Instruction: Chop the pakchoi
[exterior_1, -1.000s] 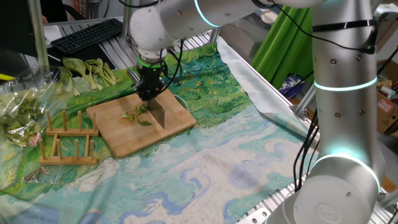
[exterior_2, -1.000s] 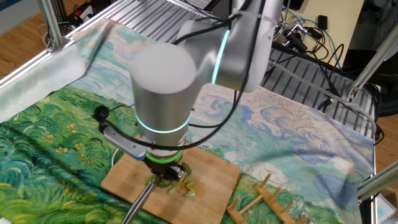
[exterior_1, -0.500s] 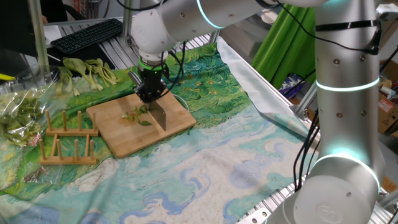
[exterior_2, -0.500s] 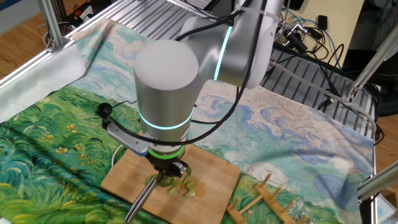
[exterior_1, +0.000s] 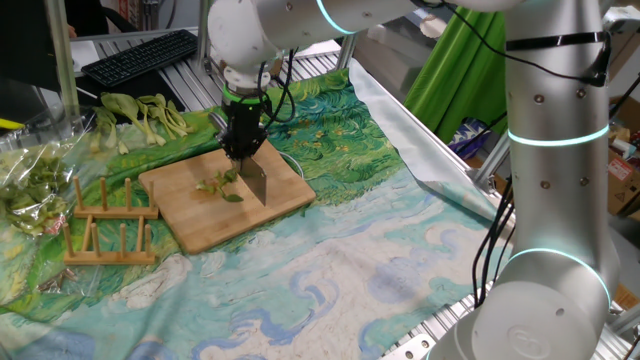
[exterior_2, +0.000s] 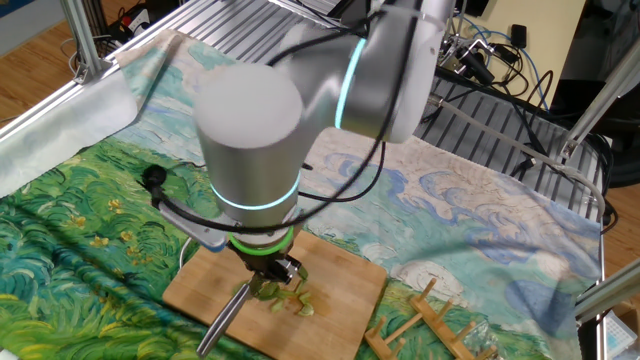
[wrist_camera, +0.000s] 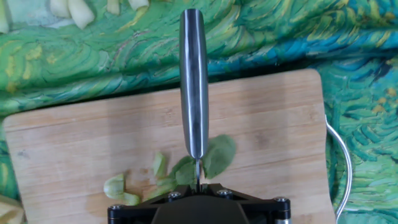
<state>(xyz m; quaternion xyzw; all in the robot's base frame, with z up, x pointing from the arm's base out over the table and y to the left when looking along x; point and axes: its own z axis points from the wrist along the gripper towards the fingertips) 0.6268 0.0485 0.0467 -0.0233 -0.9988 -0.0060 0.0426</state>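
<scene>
The pakchoi (exterior_1: 220, 186) lies cut into a few green bits on the wooden cutting board (exterior_1: 200, 228). In the hand view a dark leaf piece (wrist_camera: 212, 157) sits by the blade, and pale stem bits (wrist_camera: 118, 186) lie to its left. My gripper (exterior_1: 243, 150) stands over the board, shut on a steel knife (exterior_1: 253, 182). The blade points down among the bits. The knife's metal handle (wrist_camera: 193, 81) runs straight ahead of the hand, and in the other fixed view it sticks out past the board's edge (exterior_2: 225, 320). The arm hides only a few of the bits (exterior_2: 290, 298) there.
A bunch of whole pale-stemmed stalks (exterior_1: 140, 112) lies behind the board. Plastic-wrapped greens (exterior_1: 30, 180) are at the left, with a wooden rack (exterior_1: 108, 225) beside the board. A keyboard (exterior_1: 140, 55) sits at the back. A painted cloth (exterior_1: 330, 130) covers the table.
The gripper and knife have risen slightly over the board and the wrist has shifted a little. The green bits have stayed in place.
</scene>
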